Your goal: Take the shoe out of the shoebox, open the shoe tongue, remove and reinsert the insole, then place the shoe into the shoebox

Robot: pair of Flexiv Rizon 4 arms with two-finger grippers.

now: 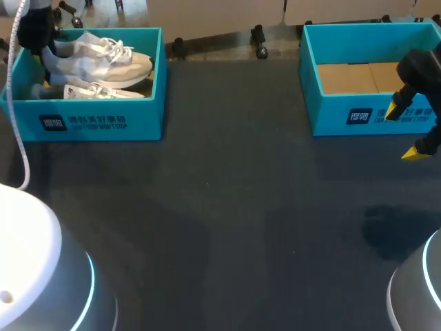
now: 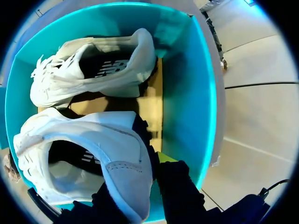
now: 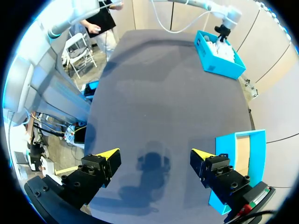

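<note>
Left shoebox (image 1: pixel 89 123): teal, open-topped, upper left of the head view, standing on the table (image 1: pixel 227 221); brown card floor shows in the left wrist view.
Shoe (image 2: pixel 93 149): white, with a dark lining, inside the left shoebox, its heel toward the box's left end.
Left end effector (image 2: pixel 135 176): reached down into the left end of that box, clenched on the shoe's heel, one dark finger on each side of it; one yellow tip shows beside the heel.
Second shoe (image 2: pixel 93 70): white, lying in the same box ahead of the held shoe, apart from the fingers.
Table: dark, bare between the two boxes.
Right shoebox (image 1: pixel 358 117): teal, upper right, only its card floor showing inside.
Right end effector (image 1: pixel 405 131): at the right edge, just in front of the right shoebox, above the table, fingers spread wide, gripping nothing.
</note>
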